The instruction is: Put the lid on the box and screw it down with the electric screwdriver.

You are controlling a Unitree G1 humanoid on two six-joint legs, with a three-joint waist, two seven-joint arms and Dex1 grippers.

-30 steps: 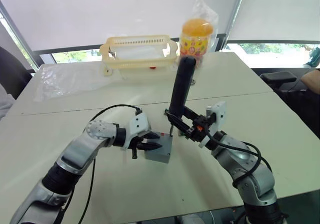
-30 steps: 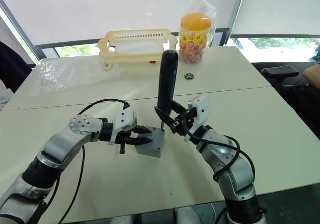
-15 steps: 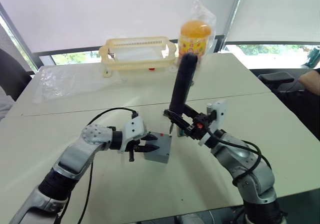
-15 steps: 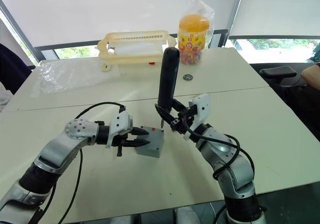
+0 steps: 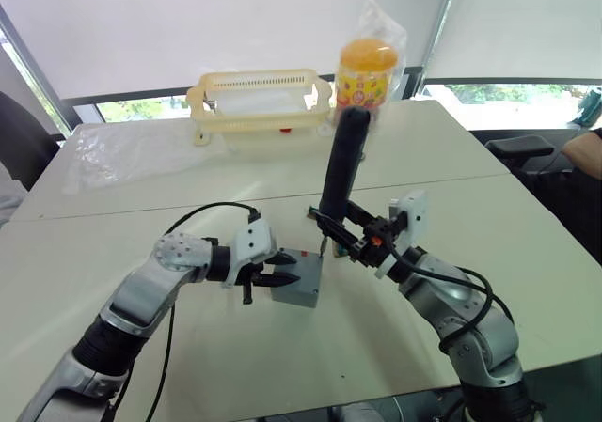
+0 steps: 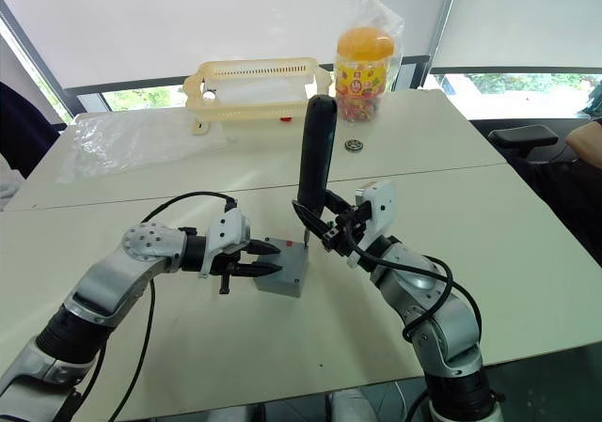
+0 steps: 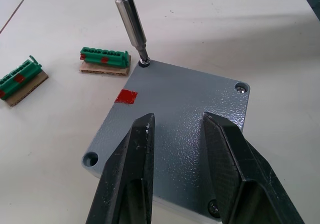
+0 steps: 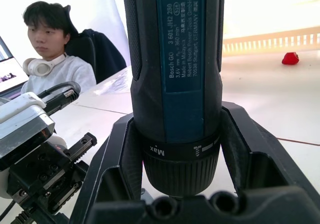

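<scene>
- Since half a second ago, next to nothing has shifted: both arms keep their pose and the driver bit stays at the same corner; against a second ago, the left arm sits slightly lower and further back.
- Left pincer [image 7: 175, 149]: two black fingers parted, gripping nothing, hovering over the flat square grey plastic lid [image 7: 180, 119]; whether the tips touch it I cannot tell.
- The lid sits flush on the small square grey plastic box [image 5: 303, 279], which rests on the white tabletop [image 5: 235, 366] just ahead of the left pincer.
- Right pincer [image 5: 353, 236]: closed around the slim black-blue electric screwdriver [image 5: 339, 164], held near upright.
- The thin metal bit [image 7: 129, 20] sits in the lid's corner screw hole beyond the left fingertips, next to the red square mark [image 7: 126, 97].
- Screw heads show in two other corners; the corner nearest the left finger shows an open hole.
- Two small green terminal blocks [image 7: 105, 59] lie on the tabletop beyond that corner.
- Risk, as judged: with the left pincer not clamping, driver torque could spin or slide the box. A tilted bit could cam out and skate across the lid, or cross-thread the screw.
</scene>
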